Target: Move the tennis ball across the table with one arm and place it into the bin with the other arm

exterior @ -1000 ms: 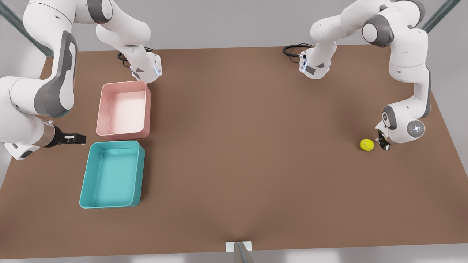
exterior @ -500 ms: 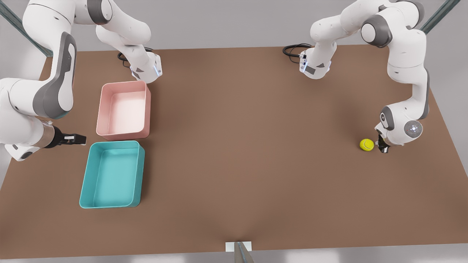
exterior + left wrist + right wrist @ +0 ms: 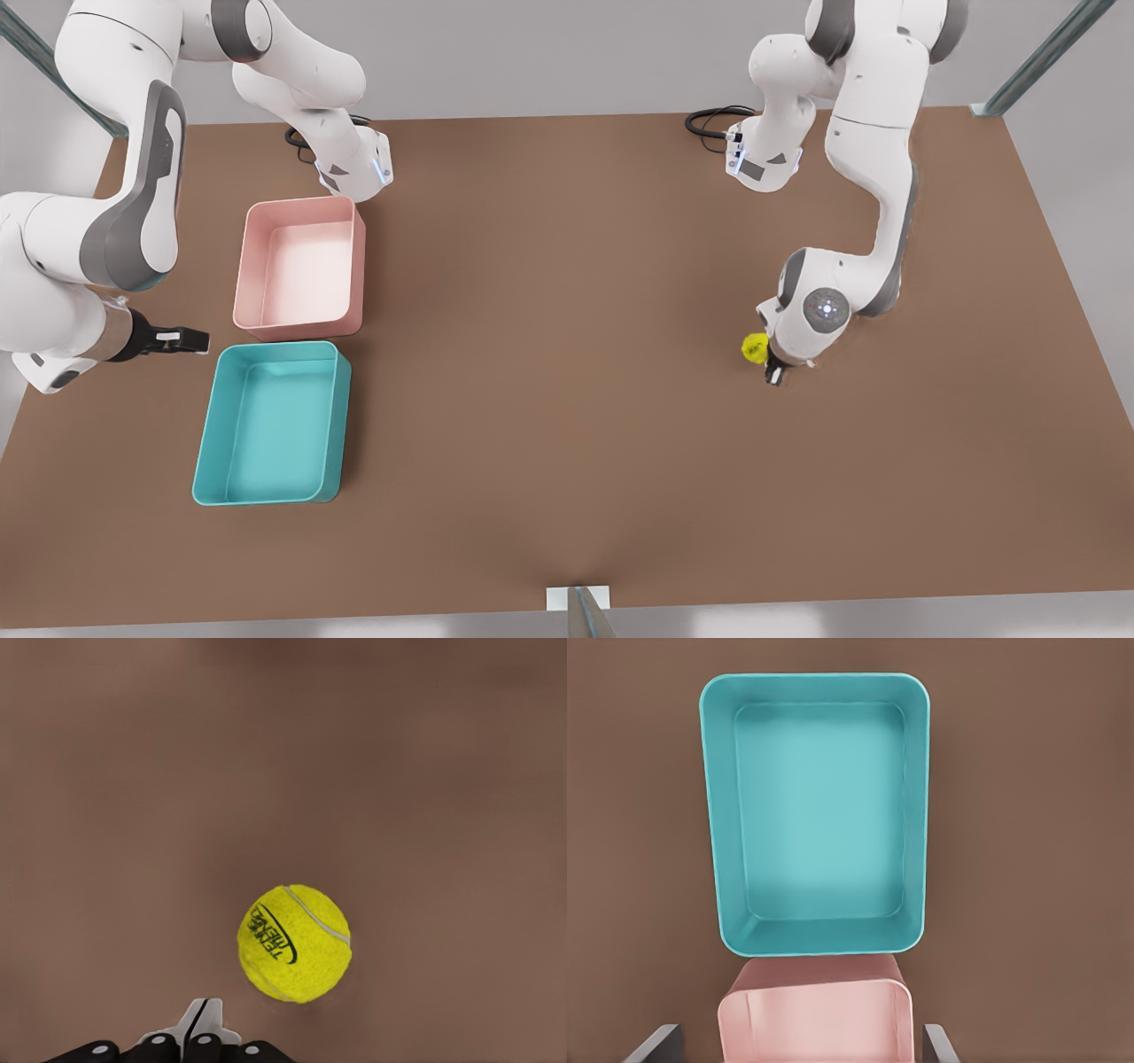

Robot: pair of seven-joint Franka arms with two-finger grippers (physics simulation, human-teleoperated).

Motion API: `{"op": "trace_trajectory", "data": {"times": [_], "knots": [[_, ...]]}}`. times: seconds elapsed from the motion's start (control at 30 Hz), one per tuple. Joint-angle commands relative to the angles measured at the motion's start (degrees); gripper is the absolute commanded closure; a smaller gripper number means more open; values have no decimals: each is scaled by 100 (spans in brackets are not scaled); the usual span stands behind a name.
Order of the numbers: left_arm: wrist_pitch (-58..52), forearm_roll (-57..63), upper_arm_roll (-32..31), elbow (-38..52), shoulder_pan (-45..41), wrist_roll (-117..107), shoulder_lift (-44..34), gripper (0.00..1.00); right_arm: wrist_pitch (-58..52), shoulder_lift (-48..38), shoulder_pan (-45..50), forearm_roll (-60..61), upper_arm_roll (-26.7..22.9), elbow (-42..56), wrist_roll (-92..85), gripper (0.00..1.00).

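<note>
Left wrist view: tennis ball (image 3: 294,943) just beside closed left pincer (image 3: 201,1028)

left gripper (image 3: 774,372) low, fingers (image 3: 205,1020) closed together, right gripper (image 3: 182,338) waiting, spread wide

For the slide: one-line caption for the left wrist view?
Left gripper, jaws shut, behind the tennis ball on the table.

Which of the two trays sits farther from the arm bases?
The teal bin. In the front view it lies below the pink tray, which sits closer to the arm bases along the table's far edge.
</note>
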Motion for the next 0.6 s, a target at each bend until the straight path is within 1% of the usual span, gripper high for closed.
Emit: {"op": "trace_trajectory", "data": {"times": [0.0, 0.03, 0.07, 0.1, 0.13, 0.17, 0.2, 0.27, 0.3, 0.33, 0.37, 0.4, 0.43, 0.47, 0.5, 0.57], "knots": [[-969, -412, -154, 225, -92, -5344, -62, 79, 10, -6, -15, 48, -8, 3, -97, 0], [-1557, -193, -154, 612, 57, -5229, -36, 79, 10, -6, -15, 39, -8, 3, -97, 0], [-2471, -34, -145, 1183, 356, -5045, -62, 79, 10, -6, -6, 39, -8, 3, -97, 0], [-3140, -139, -128, 1640, 646, -5097, -158, 79, 10, -6, -6, 48, -8, 3, -97, 0], [-3518, -148, -110, 1895, 778, -5255, -343, 79, 10, -6, -6, 48, -8, 3, -97, 0], [-3755, -157, -101, 2098, 848, -5817, -493, 79, 10, -6, -6, 48, -8, 3, -97, 0], [-4282, -184, -101, 2607, 884, -6573, -466, 79, 10, -6, -6, 48, -8, 3, -97, 0], [-5837, -297, -101, 4338, 910, -8725, 43, 79, 10, -15, 3, 48, -8, 11, -89, 0], [-6427, -667, -101, 4919, 1007, -9693, 158, 79, 10, -15, 3, 48, -8, 11, -89, 0], [-6489, -816, -110, 4928, 1007, -10502, -114, 79, 1, -24, 3, 48, 1, 11, -80, 0], [-6551, -922, -110, 4902, 1007, -10696, -387, 79, 10, -24, 55, 48, 27, 29, -27, 0], [-6744, -913, -119, 4902, 1007, -10714, -589, 15, 10, -15, 152, 110, 45, 64, 26, 0], [-7017, -747, -224, 4919, 980, -10985, -642, 0, 203, 37, 424, 101, 36, 55, 34, 0], [-6877, -623, -417, 4928, 928, -12238, -660, 0, 378, 134, 871, 101, 36, 55, 331, 0], [-6709, -623, -567, 4911, 910, -12603, -782, 0, 677, 380, 1128, 136, 45, 47, 974, 0], [-6744, -623, -585, 4911, 849, -12586, -827, 0, 1160, 635, 1628, 365, 36, -15, 1659, 0]]}}
